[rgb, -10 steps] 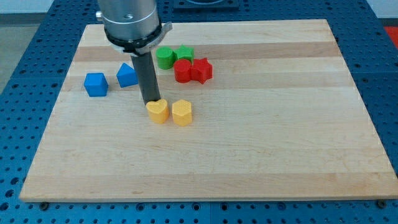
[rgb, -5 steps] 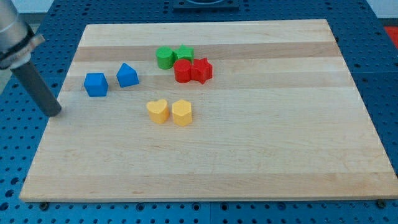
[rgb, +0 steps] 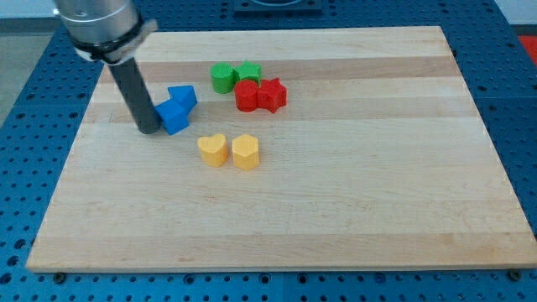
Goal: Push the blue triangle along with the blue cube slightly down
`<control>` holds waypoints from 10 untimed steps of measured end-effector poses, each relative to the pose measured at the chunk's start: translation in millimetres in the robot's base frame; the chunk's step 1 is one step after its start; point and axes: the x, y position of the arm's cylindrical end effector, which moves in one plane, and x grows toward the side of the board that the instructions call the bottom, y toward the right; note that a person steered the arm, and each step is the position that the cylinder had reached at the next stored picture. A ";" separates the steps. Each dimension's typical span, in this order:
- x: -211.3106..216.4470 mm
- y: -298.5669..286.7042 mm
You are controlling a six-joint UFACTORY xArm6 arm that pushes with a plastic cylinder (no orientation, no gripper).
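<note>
Now you see my tip [rgb: 148, 130], a bare fingerless rod, has shoved the blue cube [rgb: 172, 117] rightward against the blue triangle [rgb: 184, 96]; sideways push remains.

views: one camera view only, no second view for overlap | position: set above the tabletop [rgb: 352, 218], at the edge nearest the view's bottom | facing: angled down and across toward the far edge | range: moderate, the whole tabletop is framed, perforated blue base [rgb: 25, 101] seen around it

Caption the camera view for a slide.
My tip presses the blue cube against the blue triangle.
</note>
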 end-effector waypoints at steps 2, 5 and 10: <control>0.7 27.1; -54.7 -62.3; -71.5 34.5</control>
